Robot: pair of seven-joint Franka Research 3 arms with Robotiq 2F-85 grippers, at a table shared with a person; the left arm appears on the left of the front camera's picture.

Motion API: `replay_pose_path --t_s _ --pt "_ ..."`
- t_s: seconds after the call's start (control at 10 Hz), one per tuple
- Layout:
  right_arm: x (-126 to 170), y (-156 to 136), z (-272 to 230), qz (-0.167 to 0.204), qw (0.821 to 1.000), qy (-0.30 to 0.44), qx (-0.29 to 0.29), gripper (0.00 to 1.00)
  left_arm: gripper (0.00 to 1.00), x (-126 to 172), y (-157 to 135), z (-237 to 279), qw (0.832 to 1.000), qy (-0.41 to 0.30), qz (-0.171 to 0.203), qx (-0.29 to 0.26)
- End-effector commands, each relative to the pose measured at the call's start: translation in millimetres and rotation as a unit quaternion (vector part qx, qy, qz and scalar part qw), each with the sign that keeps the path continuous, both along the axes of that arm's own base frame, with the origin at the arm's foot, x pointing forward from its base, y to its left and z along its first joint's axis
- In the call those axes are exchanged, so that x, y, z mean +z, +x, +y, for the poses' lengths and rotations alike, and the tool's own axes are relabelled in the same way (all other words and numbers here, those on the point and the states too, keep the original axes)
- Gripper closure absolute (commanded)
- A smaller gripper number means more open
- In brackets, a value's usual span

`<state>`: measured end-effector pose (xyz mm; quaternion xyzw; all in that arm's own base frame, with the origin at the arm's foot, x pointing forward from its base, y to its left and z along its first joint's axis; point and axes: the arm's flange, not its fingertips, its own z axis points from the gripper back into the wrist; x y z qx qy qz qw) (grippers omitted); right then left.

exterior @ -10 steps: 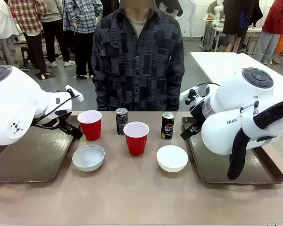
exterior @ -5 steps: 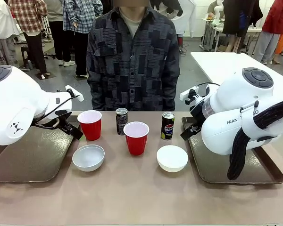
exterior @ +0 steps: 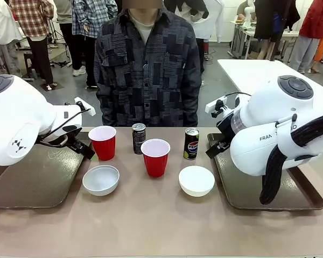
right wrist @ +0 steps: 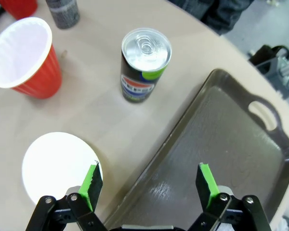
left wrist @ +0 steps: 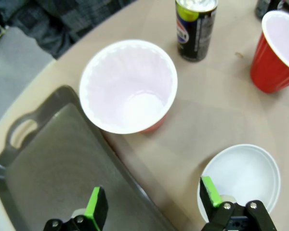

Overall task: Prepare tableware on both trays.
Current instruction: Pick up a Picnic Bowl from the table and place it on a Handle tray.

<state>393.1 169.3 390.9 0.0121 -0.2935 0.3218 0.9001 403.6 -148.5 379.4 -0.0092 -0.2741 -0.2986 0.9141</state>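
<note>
The left gripper (left wrist: 152,198) hangs with its fingers spread wide and nothing between them, over the inner rim of the left tray (left wrist: 53,168). Straight ahead of the fingers, just past that rim on the table (left wrist: 212,115), the left cup (left wrist: 128,86) stands upright, mouth up. It sits between the gripper and the Pepsi can (left wrist: 196,26) farther on. The left bowl (left wrist: 241,175) lies off the tray, beneath and just beside one fingertip. The middle cup (left wrist: 277,53) is ahead on the bowl's side, and the plain dark can (left wrist: 267,6) is at the far edge of the view.

The right gripper (right wrist: 149,180) is also spread and holds nothing. It hangs over the inner rim of the right tray (right wrist: 221,139), with one finger above the tray floor and the other above the edge of the right bowl (right wrist: 55,166). The Pepsi can stands ahead, roughly in line with the gap between the fingers, near the rim, and bare table lies between it and the fingers. The middle cup is ahead on the bowl's side, with the plain dark can beyond it.

In the front view, all six pieces stand on the table between the two trays. A person (exterior: 148,70) stands at the far side, close behind the cans. The left arm (exterior: 16,123) and right arm (exterior: 274,140) each cover part of their tray.
</note>
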Motion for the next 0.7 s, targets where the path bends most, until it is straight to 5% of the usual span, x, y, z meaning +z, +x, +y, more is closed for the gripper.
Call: replay_pose_path --t_s 0.0,0.2,0.6 --pt "28.2 -73.6 -18.3 -0.017 1.000 0.008 0.009 0.00 0.00 38.0 -55.5 37.7 0.999 0.019 -0.034 -0.012" --pt "23.5 -131.1 -44.2 0.024 1.000 -0.004 -0.017 0.00 0.00 50.8 -103.0 64.6 0.999 0.038 0.010 -0.018" --pt "-26.9 -187.4 -77.7 0.189 0.975 -0.031 -0.114 0.00 0.00 41.9 -155.0 87.7 0.989 0.030 0.143 0.020"
